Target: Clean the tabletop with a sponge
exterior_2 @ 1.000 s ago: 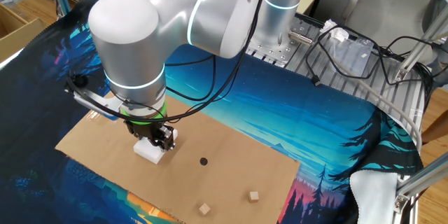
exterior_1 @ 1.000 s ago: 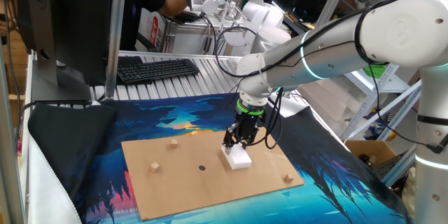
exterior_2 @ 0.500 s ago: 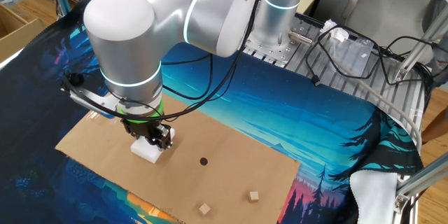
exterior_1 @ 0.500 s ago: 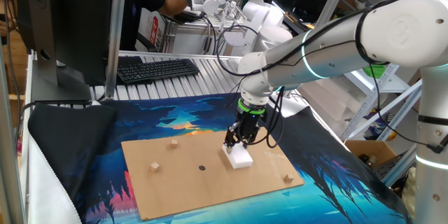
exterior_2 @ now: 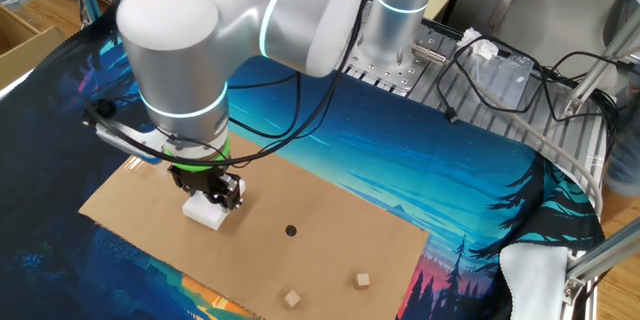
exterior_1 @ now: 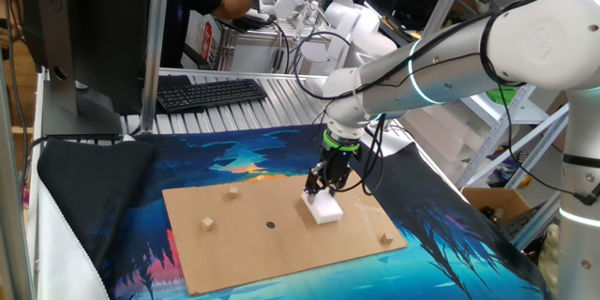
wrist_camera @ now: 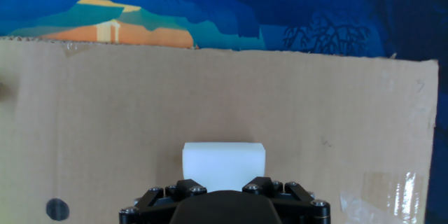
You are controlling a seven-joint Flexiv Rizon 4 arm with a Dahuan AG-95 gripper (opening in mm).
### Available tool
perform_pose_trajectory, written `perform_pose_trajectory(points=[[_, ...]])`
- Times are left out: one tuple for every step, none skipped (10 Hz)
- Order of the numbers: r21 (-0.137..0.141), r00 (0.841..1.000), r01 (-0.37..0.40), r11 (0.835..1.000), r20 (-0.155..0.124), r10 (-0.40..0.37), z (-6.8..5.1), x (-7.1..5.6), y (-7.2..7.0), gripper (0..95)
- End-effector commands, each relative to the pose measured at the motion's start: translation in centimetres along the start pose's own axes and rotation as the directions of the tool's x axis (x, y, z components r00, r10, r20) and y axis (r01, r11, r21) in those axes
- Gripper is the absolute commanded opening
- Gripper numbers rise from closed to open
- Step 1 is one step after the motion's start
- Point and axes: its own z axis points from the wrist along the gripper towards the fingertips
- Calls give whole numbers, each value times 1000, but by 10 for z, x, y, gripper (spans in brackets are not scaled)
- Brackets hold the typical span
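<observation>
while the end effector [exterior_1: 322, 190] straddles it from above, the sponge [exterior_1: 325, 208], a plain white foam block, sits flat on the brown cardboard worktop [exterior_1: 234, 244], at about 3 o'clock from the dark dot [exterior_1: 270, 224].

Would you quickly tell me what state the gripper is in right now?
Gripper: partly open, with the sponge between its fingers on the tabletop.
</observation>
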Motion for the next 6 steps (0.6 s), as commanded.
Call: perform_pose_trajectory(points=[[1,1000,12,1000,2,-12,0,1,-4,570],[1,1000,25,1000,2,-25,0,3,-11,570],[-1,999,35,999,0,-35,-2,4,-16,570],[-1,999,42,999,0,-42,-3,4,-20,570],[0,999,48,999,1,-48,-3,5,-24,570],[0,998,57,998,2,-57,-2,5,-29,570]])
